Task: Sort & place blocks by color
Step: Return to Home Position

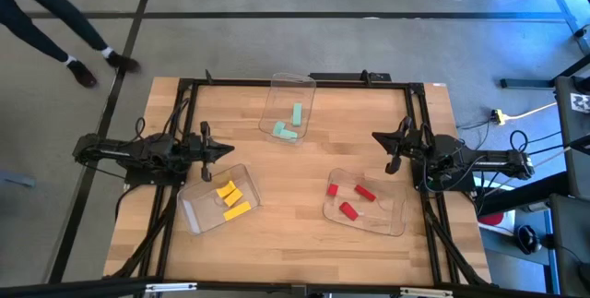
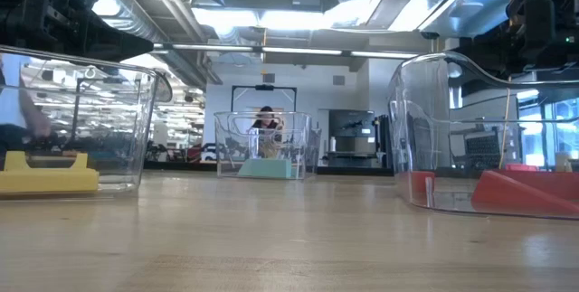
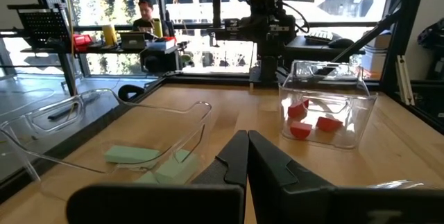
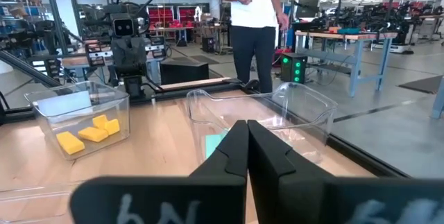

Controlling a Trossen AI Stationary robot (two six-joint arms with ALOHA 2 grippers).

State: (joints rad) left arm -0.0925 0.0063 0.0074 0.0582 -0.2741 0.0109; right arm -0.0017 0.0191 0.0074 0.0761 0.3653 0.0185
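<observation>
Three yellow blocks [image 1: 230,198] lie in the clear tray at the table's left near side. Three red blocks [image 1: 350,198] sit inside the clear tray at the right near side. Mint green blocks [image 1: 289,123] rest in the clear tray at the far middle. My left gripper [image 1: 227,149] hovers shut just beyond the yellow tray, over its far edge. My right gripper [image 1: 378,137] hangs shut above the table beyond the red tray. In the left wrist view the shut fingers [image 3: 246,156] point toward the red tray [image 3: 326,106]. The right wrist view shows shut fingers [image 4: 246,148] facing the mint green tray.
A black frame [image 1: 304,83] runs around the tabletop's edges. Bare wood [image 1: 286,215] lies between the three trays. A person [image 4: 253,23] stands beyond the table's far side, and another person's legs [image 1: 64,35] show on the floor at far left.
</observation>
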